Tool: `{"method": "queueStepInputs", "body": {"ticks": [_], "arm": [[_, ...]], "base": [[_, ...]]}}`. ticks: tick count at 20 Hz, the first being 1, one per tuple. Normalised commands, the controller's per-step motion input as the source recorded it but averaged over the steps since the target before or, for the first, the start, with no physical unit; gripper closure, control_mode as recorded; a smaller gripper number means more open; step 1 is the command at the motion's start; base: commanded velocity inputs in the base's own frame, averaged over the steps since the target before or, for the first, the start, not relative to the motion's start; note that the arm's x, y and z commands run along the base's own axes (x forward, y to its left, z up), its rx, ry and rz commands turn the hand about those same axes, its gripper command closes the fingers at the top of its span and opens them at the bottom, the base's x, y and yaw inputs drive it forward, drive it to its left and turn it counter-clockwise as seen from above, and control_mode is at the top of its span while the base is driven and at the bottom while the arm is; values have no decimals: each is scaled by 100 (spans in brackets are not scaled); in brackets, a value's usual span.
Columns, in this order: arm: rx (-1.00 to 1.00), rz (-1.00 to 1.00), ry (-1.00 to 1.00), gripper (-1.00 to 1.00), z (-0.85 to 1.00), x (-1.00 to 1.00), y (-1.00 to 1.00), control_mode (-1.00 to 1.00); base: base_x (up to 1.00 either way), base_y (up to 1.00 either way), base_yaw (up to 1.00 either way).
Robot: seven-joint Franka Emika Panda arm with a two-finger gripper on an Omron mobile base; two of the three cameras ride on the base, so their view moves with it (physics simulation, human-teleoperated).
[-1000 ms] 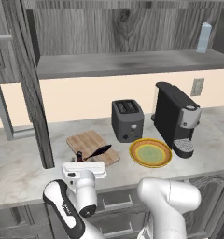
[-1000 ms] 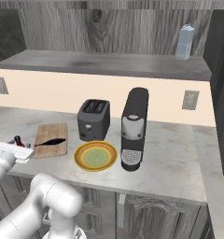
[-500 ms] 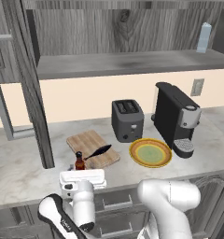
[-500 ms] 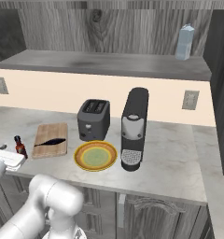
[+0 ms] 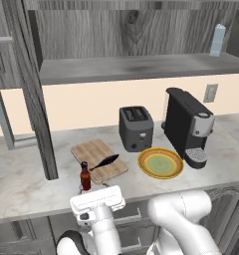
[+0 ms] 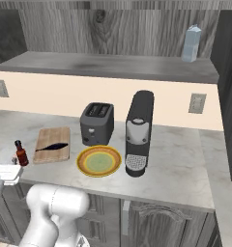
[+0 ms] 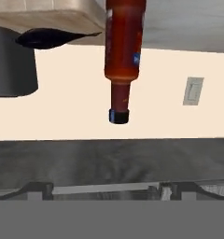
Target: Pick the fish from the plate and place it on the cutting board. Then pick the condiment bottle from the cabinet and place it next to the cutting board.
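Backing the hand straight away from the condiment bottle point(image 5: 85, 176) looks like the step in hand, and the careful way is to pull clear without swinging sideways, since the bottle is narrow, stands upright on its own, and would tip at a nudge. The gripper point(image 5: 97, 200) sits low at the counter's point(image 5: 22, 184) front edge, just short of the bottle; its fingers are spread wide and hold nothing. The bottle stands on the counter just beside the near corner of the cutting board point(image 5: 98, 160), as the task asks, and in the hand view it hangs upside down because that camera is rolled over. The fish point(image 5: 104, 162) lies on the board, dark and slim, and the plate point(image 5: 160, 163) to the right is bare. By my reckoning both parts of the job are done. Counting: one fish, one board, one plate, one red bottle, one toaster point(image 5: 136, 128), one coffee machine point(image 5: 188, 128), and one pale bottle point(image 5: 218, 40) up on the cabinet point(image 5: 141, 67) shelf.
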Motion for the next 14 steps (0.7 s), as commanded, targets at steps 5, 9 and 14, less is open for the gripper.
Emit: {"method": "queueStepInputs", "body": {"ticks": [5,9,14], "arm": [[0,0,-22,-100,60,-63,1,-100],[0,0,-26,-100,86,-50,6,-100],[0,0,-23,-100,96,-46,5,-100]], "base": [[0,0,0],[0,0,0],[0,0,0]]}}
